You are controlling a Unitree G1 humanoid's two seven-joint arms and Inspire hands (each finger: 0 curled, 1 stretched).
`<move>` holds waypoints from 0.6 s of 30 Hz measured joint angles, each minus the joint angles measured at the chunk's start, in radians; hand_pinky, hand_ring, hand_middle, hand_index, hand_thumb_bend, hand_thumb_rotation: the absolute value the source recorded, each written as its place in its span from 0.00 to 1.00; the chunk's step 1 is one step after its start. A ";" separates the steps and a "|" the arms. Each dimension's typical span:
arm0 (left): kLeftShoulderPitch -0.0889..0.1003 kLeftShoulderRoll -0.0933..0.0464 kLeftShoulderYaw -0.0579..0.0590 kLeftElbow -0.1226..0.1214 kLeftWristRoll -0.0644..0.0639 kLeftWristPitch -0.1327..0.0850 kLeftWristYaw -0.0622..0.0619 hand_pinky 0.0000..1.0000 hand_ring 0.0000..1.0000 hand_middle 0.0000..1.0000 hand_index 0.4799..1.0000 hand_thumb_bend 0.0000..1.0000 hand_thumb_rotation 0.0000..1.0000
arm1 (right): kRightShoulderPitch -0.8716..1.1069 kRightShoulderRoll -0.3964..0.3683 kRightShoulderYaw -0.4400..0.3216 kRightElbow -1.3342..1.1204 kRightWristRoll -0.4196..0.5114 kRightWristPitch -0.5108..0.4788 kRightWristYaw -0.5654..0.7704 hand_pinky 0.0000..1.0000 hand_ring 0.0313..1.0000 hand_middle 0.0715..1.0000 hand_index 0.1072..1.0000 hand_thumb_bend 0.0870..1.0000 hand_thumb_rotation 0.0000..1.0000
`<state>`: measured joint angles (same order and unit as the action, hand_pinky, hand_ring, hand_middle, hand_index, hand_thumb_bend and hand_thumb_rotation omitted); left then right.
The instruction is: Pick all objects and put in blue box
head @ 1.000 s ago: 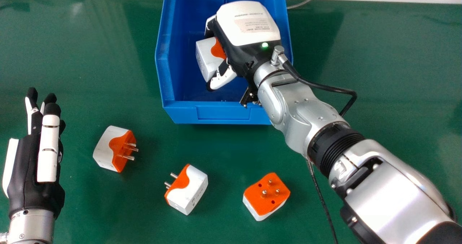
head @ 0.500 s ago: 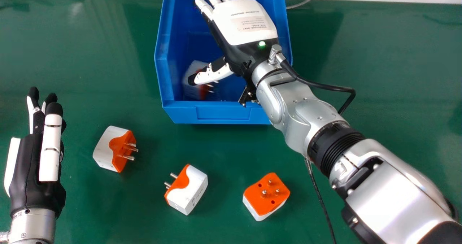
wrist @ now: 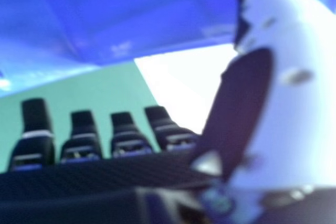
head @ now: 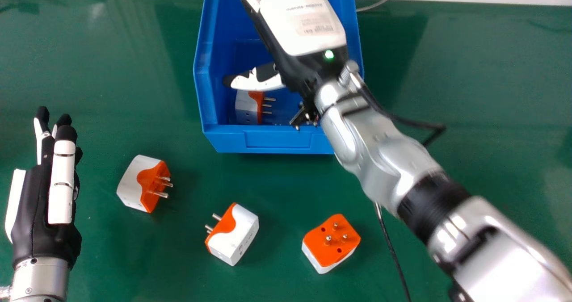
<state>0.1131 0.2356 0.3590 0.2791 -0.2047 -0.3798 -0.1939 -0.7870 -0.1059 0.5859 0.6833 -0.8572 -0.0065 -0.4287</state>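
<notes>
Apparently finished with one boxed adapter [head: 247,108], lying inside the blue box [head: 277,142] near its front wall, close to the thumb of the right hand [head: 306,23], opened with straight fingers and gripping nothing. Remaining to collect, outside the box: left adapter [head: 133,185] to its front-left, middle adapter [head: 237,236] and right adapter [head: 330,245] both in front. Can see also the left hand [head: 35,217], idle and open, well left of the box, so would judge as partly done only.
</notes>
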 measured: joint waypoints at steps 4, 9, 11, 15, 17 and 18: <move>0.001 0.000 0.003 -0.003 -0.004 0.002 -0.004 1.00 1.00 1.00 0.97 0.46 0.96 | 0.162 -0.062 0.002 -0.202 -0.040 -0.003 -0.030 0.78 0.92 0.95 0.91 0.35 0.54; 0.002 -0.001 0.005 -0.013 -0.016 0.008 -0.008 1.00 1.00 1.00 0.95 0.45 0.93 | 0.361 -0.132 0.001 -0.401 -0.069 -0.027 -0.072 0.79 0.92 0.95 0.92 0.33 0.61; 0.003 -0.001 0.008 -0.013 -0.022 0.007 -0.012 1.00 1.00 1.00 0.94 0.43 0.94 | 0.433 -0.163 0.000 -0.465 -0.090 -0.048 -0.083 0.77 0.91 0.95 0.92 0.33 0.62; 0.009 -0.001 0.009 -0.014 -0.026 0.008 -0.016 1.00 1.00 1.00 0.97 0.45 0.95 | 0.547 -0.217 -0.006 -0.558 -0.096 -0.110 -0.095 0.74 0.89 0.94 0.91 0.34 0.60; 0.013 -0.001 0.009 -0.018 -0.030 0.010 -0.016 1.00 1.00 1.00 0.97 0.45 0.95 | 0.596 -0.242 -0.015 -0.591 -0.091 -0.150 -0.100 0.75 0.88 0.94 0.90 0.34 0.60; 0.015 -0.001 0.009 -0.021 -0.031 0.011 -0.016 1.00 1.00 1.00 0.98 0.45 0.95 | 0.620 -0.252 -0.022 -0.609 -0.089 -0.164 -0.099 0.75 0.89 0.94 0.90 0.33 0.62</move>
<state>0.1278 0.2349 0.3680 0.2586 -0.2356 -0.3686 -0.2099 -0.1672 -0.3581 0.5637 0.0743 -0.9460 -0.1702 -0.5280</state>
